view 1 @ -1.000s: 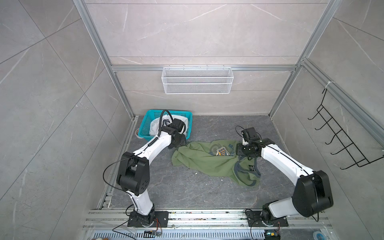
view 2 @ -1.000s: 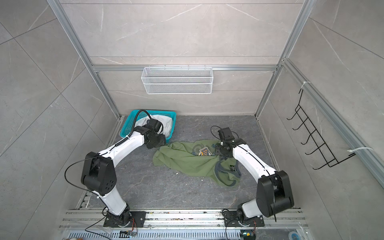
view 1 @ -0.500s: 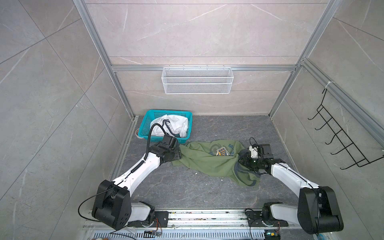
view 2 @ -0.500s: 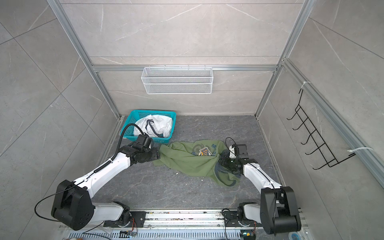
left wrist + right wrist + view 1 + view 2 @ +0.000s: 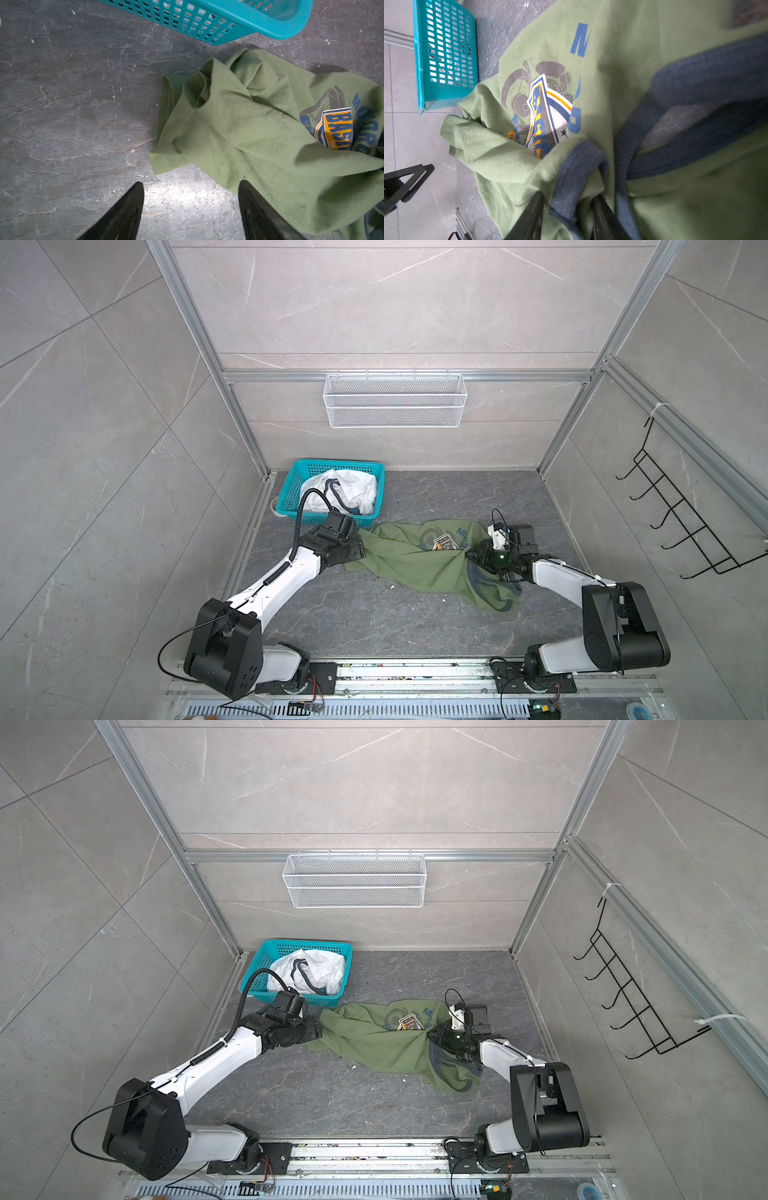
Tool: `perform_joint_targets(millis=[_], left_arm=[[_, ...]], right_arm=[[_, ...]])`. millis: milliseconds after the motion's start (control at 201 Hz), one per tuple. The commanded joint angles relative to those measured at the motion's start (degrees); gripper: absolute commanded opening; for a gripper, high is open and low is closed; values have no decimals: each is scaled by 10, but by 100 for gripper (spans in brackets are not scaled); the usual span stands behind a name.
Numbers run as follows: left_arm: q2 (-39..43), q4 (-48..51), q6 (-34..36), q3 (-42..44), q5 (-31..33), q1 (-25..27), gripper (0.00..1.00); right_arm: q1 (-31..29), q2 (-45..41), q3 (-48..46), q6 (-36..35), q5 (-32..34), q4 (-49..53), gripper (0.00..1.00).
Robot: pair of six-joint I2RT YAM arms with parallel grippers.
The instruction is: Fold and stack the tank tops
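Two tank tops are in play. In both top views the green tank top [image 5: 407, 568] lies crumpled on the desk [image 5: 374, 626] right of centre, and the white tank top [image 5: 353, 489] sits heaped in the teal basket [image 5: 336, 463] at centre left, against the back wall. The left gripper [image 5: 358, 549] sits at the green shirt's left edge and the right gripper [image 5: 471, 558] at its right side, where the creases converge. The left wrist view shows the left gripper [image 5: 190, 182] spread wide and empty. The hem corner [image 5: 162, 164] lies just ahead of it, and one finger [image 5: 255, 207] overlaps the cloth's edge. In the right wrist view the right gripper [image 5: 569, 195] straddles the navy ribbed trim [image 5: 577, 166] of one opening, but whether it has actually pinched that band cannot be told. The likely trouble is a partial hold. If only the trim's lip is caught, it may slip free on a pull. If stacked layers get caught, spreading would drag the whole bundle. At the hem, several folds lie stacked, so the left gripper may pick the wrong layer, and the basket stands near enough to be nudged.
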State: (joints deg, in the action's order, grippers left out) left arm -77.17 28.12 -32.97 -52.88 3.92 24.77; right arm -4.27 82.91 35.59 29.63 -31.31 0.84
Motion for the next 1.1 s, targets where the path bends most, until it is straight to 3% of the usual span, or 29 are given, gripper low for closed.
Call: perform_joint_targets(millis=[0, 169, 418, 647, 786, 926, 1100], left_arm=[[-4, -9, -6, 3, -7, 0, 74], [-6, -12, -5, 3, -9, 0, 75], [-11, -7, 0, -4, -7, 0, 75], [-13, 5, 4, -18, -14, 0, 75], [-16, 13, 22, -37, -57, 3, 72], [-41, 11, 39, -67, -59, 56, 74], [-138, 19, 24, -129, -32, 103, 71]], right_arm=[[-15, -4, 21, -8, 11, 9, 33], [-30, -34, 38, -22, 69, 69, 13], [-34, -94, 48, -40, 108, 146, 4], [-35, -184, 69, -54, 144, 265, 0], [-35, -276, 94, -55, 179, 374, 0], [-35, -331, 97, -51, 173, 425, 1], [-35, -364, 75, -45, 165, 425, 2]])
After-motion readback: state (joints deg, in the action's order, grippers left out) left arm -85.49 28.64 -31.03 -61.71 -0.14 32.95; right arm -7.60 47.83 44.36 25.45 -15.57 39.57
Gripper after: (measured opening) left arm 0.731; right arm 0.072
